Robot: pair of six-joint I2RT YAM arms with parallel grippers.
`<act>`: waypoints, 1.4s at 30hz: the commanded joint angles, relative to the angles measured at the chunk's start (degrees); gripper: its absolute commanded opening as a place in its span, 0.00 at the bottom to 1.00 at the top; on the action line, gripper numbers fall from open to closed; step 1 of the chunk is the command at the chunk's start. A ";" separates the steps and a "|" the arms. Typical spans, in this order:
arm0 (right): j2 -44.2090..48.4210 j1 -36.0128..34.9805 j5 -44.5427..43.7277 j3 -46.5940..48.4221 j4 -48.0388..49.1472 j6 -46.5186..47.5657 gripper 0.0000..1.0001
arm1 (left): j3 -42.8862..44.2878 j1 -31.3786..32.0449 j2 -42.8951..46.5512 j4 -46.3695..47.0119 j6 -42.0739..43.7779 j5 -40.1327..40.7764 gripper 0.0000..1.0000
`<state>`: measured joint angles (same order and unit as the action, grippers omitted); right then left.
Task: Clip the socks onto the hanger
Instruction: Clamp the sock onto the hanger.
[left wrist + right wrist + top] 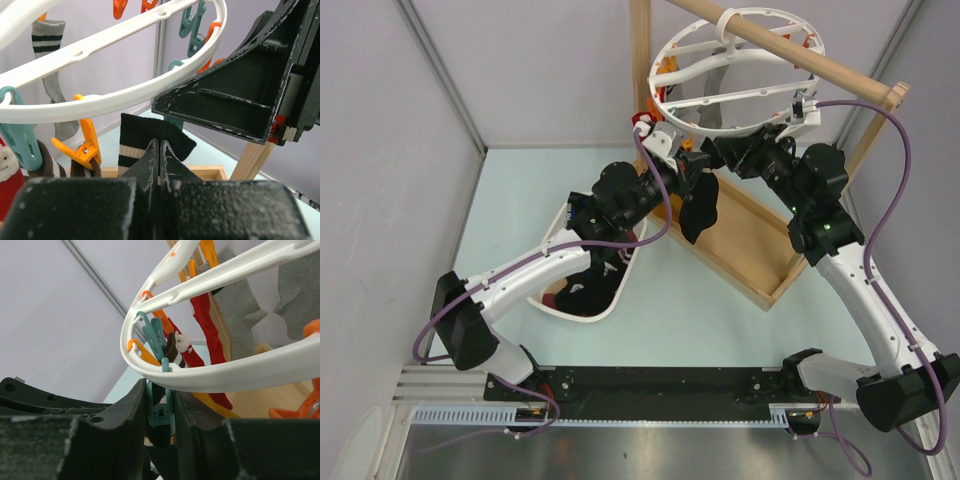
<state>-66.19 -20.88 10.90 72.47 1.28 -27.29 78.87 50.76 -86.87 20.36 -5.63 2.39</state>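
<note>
Pinches the black sock (136,133) in the closed left gripper (159,147) just under the hanger (115,96), squeezes a teal clip (159,413) with the right gripper (160,399), risks the cuff missing the clip's mouth if the ring swings.

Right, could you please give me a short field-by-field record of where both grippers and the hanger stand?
left gripper: shut on the cuff of a black sock
right gripper: shut on a teal clip under the ring
hanger: hooked over the wooden rail, several socks clipped on
basket: dark socks inside
held sock clipped: cannot tell
</note>
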 commanded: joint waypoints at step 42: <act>11.09 1.55 -1.13 -0.48 -6.11 18.93 0.73 | -2.49 -6.20 4.52 1.26 0.18 2.00 0.06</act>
<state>-54.39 -19.88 11.33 71.96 -5.74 -12.53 76.75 45.41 -85.47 20.34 -6.94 3.64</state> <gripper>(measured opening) 0.736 0.057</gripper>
